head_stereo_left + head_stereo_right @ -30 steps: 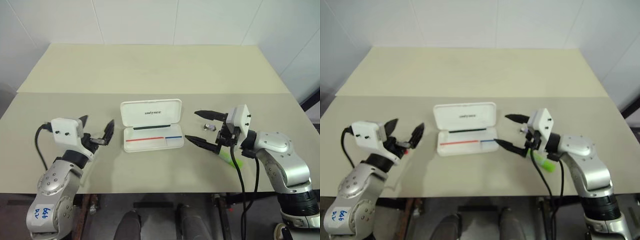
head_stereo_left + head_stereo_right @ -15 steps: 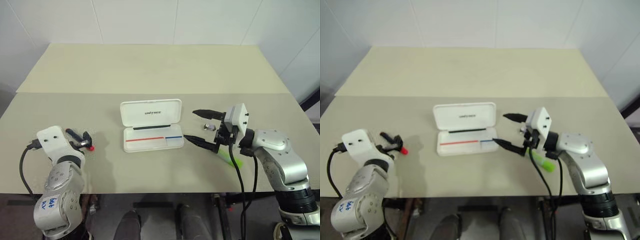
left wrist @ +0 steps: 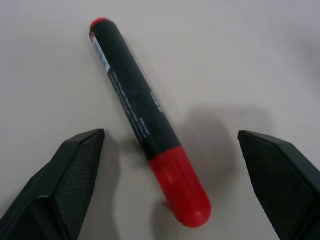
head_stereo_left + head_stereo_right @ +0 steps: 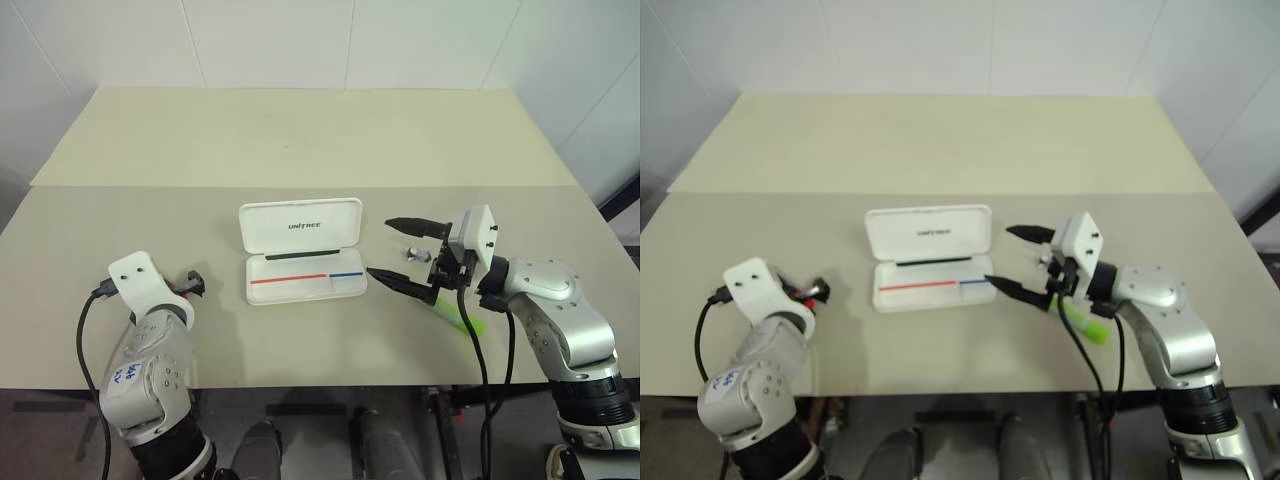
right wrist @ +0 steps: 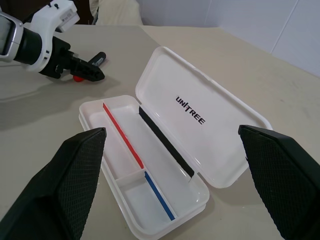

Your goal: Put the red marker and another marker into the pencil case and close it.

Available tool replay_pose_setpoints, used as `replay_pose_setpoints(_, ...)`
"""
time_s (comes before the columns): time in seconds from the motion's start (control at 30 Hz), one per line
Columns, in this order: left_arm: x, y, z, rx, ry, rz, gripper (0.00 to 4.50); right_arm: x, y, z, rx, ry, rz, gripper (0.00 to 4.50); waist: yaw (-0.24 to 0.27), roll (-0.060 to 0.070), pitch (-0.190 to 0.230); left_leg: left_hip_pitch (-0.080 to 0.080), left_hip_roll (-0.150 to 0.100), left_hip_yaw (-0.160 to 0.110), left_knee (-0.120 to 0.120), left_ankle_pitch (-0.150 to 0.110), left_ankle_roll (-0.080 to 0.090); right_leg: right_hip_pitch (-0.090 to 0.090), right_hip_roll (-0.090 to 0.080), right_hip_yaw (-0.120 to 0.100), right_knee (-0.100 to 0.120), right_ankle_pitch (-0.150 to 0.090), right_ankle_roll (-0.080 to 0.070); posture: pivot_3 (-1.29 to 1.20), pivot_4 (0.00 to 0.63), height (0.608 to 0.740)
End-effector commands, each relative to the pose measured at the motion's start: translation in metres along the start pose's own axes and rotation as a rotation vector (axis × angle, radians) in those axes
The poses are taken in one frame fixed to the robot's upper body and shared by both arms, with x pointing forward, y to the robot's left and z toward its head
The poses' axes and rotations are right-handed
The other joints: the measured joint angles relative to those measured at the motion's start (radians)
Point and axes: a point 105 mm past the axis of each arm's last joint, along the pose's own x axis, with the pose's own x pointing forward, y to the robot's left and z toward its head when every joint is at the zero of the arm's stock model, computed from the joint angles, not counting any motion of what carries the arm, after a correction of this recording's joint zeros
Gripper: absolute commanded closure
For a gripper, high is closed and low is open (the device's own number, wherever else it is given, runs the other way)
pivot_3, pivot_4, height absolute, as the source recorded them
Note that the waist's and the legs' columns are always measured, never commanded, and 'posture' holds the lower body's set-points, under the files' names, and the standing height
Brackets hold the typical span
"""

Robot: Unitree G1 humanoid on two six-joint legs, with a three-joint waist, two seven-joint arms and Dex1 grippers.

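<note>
On the left side of the table (image 4: 300, 140), the left gripper (image 3: 172, 165) sits low over the red marker (image 3: 145, 120). Its two black fingers (image 3: 65, 175) are wide apart, w/ the marker lying flat btwn them and touching neither. Looks like it's set that way so the fingers can shut on the dark barrel next. The red cap end points back at the wrist.

In the middle of the table lies the pencil case (image 4: 303, 251). It's open, lid tipped back toward the far edge, so stuff can drop right in. The tray looks empty, w/ a red stripe and a blue stripe along it.

Toward the front right edge, the right gripper (image 4: 405, 255) hangs just beside the case's right end, fingers spread wide, nothing in them. It faces the case, prob waiting. The green highlighter (image 4: 458, 316) lies on the table under that arm, partly hidden. A tiny grey thing (image 4: 419, 253) sits near it; can't tell what it is.

Room to move: bare table btwn the red marker and the case, so a straight carry looks easy. The far half of the table is bare too. The marker is well back from the front edge, so a bad nudge prob wouldn't roll it off.
</note>
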Motion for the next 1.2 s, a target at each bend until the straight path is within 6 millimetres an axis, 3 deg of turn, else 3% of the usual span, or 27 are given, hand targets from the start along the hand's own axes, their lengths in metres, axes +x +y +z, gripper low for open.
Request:
replay_pose_setpoints(0.03, 0.002, 0.009, 0.002, 0.011, 0.008, 0.045, 0.56, -0.003, -0.001, 0.015, -0.051, -0.04, -0.02, 0.0, 0.0, 0.0, 0.0, 0.0, 0.0, 0.0, 0.0, 0.0, 0.0, 0.0, 0.0, 0.0, 0.0, 0.0, 0.0, 0.0, 0.15, 0.74)
replay_pose_setpoints(0.33, 0.001, 0.015, -0.005, -0.003, 0.053, 0.057, 3.56, -0.003, 0.0, 0.015, -0.056, -0.043, -0.032, 0.0, 0.0, 0.0, 0.0, 0.0, 0.0, 0.0, 0.0, 0.0, 0.0, 0.0, 0.0, 0.0, 0.0, 0.0, -0.001, 0.0, 0.15, 0.74)
replay_pose_setpoints(0.4, 0.0, 0.017, -0.003, -0.005, 0.046, 0.064, 3.97, -0.003, 0.0, 0.014, -0.055, -0.042, -0.033, 0.0, 0.001, 0.0, 0.0, 0.0, 0.0, 0.0, 0.0, 0.0, 0.0, 0.0, 0.0, 0.0, -0.001, 0.0, -0.001, 0.0, 0.15, 0.74)
replay_pose_setpoints(0.63, 0.001, 0.03, 0.026, -0.078, -0.103, 0.063, 3.97, -0.005, -0.001, 0.012, -0.053, -0.037, -0.042, 0.0, -0.001, -0.001, 0.0, 0.0, 0.0, 0.0, -0.001, 0.0, -0.001, 0.0, 0.0, 0.0, -0.001, 0.0, -0.001, 0.0, 0.15, 0.74)
replay_pose_setpoints(0.8, -0.008, 0.024, 0.068, 0.076, -0.331, -0.034, 3.97, -0.005, -0.001, 0.01, -0.044, -0.036, -0.05, 0.0, -0.001, -0.002, 0.0, 0.0, 0.0, 0.0, -0.001, 0.0, -0.001, 0.0, 0.0, 0.0, -0.001, 0.0, -0.001, 0.0, 0.15, 0.74)
replay_pose_setpoints(0.9, -0.02, 0.001, 0.091, 0.233, -0.492, -0.177, 3.97, -0.005, -0.001, 0.008, -0.04, -0.033, -0.053, 0.0, 0.0, -0.002, 0.0, 0.0, 0.0, 0.0, -0.001, 0.0, -0.001, 0.0, 0.0, 0.0, -0.002, 0.0, -0.001, 0.0, 0.15, 0.74)
replay_pose_setpoints(1.0, -0.032, -0.03, 0.1, 0.34, -0.602, -0.393, 3.97, -0.005, -0.003, 0.008, -0.039, -0.034, -0.059, 0.0, 0.004, -0.002, 0.0, -0.001, 0.0, 0.0, -0.002, 0.0, -0.001, 0.0, 0.0, 0.0, -0.002, 0.0, -0.001, 0.0, 0.15, 0.74)
replay_pose_setpoints(1.1, -0.046, -0.053, 0.096, 0.429, -0.657, -0.598, 3.97, -0.006, -0.006, 0.009, -0.041, -0.034, -0.065, 0.0, 0.002, -0.002, 0.0, -0.001, 0.0, 0.0, -0.002, 0.0, -0.001, 0.0, 0.0, 0.0, -0.002, 0.0, -0.002, 0.0, 0.15, 0.74)
replay_pose_setpoints(1.2, -0.07, -0.072, 0.084, 0.659, -0.739, -0.827, 3.97, -0.007, -0.009, 0.009, -0.049, -0.031, -0.075, 0.0, -0.006, -0.002, 0.0, 0.0, 0.0, 0.0, -0.004, 0.0, -0.001, -0.001, 0.0, 0.0, -0.002, -0.001, -0.003, 0.0, 0.15, 0.74)
